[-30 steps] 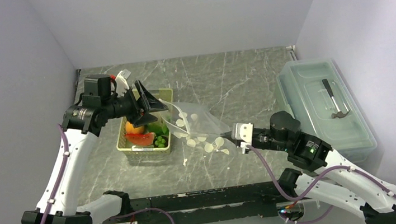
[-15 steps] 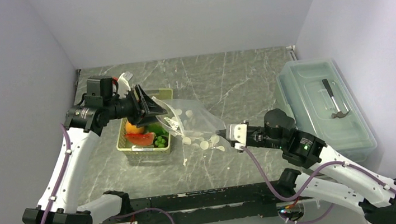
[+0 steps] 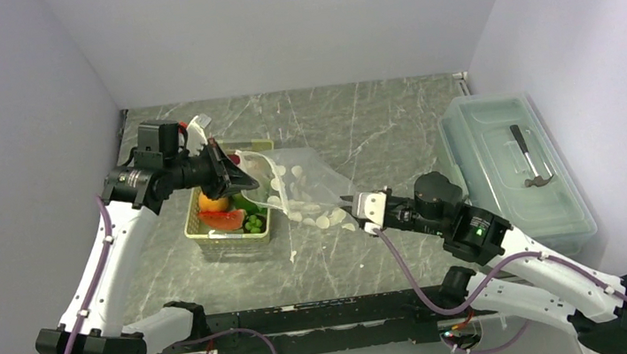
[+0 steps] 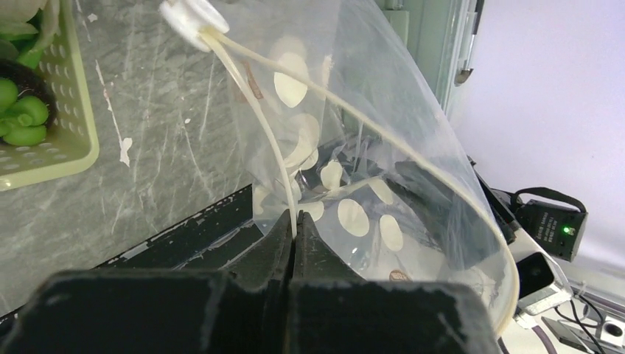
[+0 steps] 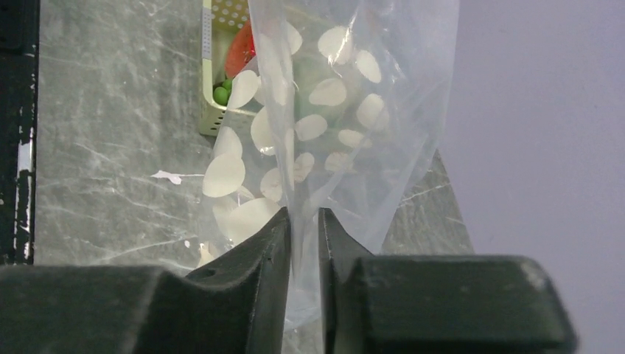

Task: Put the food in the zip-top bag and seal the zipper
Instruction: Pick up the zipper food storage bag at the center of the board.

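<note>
- The left claw is clenched on the zipper at the mouth of the zip-top bag, the whitish strip running straight into its closed jaws in the left wrist view.
- The right claw has the bag's opposite end between its fingers. The jaws stand a sliver apart around the clear film, and whether they pinch it cannot be told.
- The dotted bag hangs above the worktop, stretched between the two claws left of the middle, its mouth end over the basket.
- The food sits in the yellow-green basket near the worktop's left edge: an orange-red ball, a red strip, green lettuce and green grapes. No food shows inside the bag.
- A clear lidded box lies along the worktop's right edge, well apart from the bag.
</note>
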You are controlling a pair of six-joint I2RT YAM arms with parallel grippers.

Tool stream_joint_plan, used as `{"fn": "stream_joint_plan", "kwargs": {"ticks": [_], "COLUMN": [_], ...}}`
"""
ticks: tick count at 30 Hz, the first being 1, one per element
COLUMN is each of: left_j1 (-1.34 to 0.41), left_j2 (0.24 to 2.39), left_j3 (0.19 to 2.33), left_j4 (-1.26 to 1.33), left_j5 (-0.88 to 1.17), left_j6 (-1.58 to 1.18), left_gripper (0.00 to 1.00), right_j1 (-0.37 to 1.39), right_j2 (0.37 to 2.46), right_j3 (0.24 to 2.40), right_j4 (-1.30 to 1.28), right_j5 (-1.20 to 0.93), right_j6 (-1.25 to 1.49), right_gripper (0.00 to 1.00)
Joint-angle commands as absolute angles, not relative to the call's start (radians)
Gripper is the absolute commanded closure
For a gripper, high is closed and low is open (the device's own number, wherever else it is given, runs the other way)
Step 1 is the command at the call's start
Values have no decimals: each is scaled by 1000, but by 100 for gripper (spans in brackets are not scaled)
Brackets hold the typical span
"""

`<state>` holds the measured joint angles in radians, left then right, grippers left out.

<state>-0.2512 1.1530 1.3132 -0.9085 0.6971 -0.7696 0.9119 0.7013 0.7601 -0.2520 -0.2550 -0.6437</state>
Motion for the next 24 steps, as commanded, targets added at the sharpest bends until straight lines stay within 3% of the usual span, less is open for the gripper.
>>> {"fn": "stream_joint_plan", "kwargs": {"ticks": [1, 9, 24], "left_j1": [-247, -247, -247], "left_j2": [1153, 1134, 1138], "left_j3": [1377, 1436, 1815], "left_j4": [-951, -989, -1273], "left_j5": [636, 525, 178], "left_j6": [-712, -647, -457], "left_gripper": [100, 100, 100], "right_j1": [917, 917, 916], "right_j2": [699, 715, 863], "right_j3": [815, 851, 1019], "right_j4": [-194, -245, -294], "right_j5": [-215, -216, -83], "right_j6": [-595, -538, -340], "right_gripper": [71, 43, 30]}}
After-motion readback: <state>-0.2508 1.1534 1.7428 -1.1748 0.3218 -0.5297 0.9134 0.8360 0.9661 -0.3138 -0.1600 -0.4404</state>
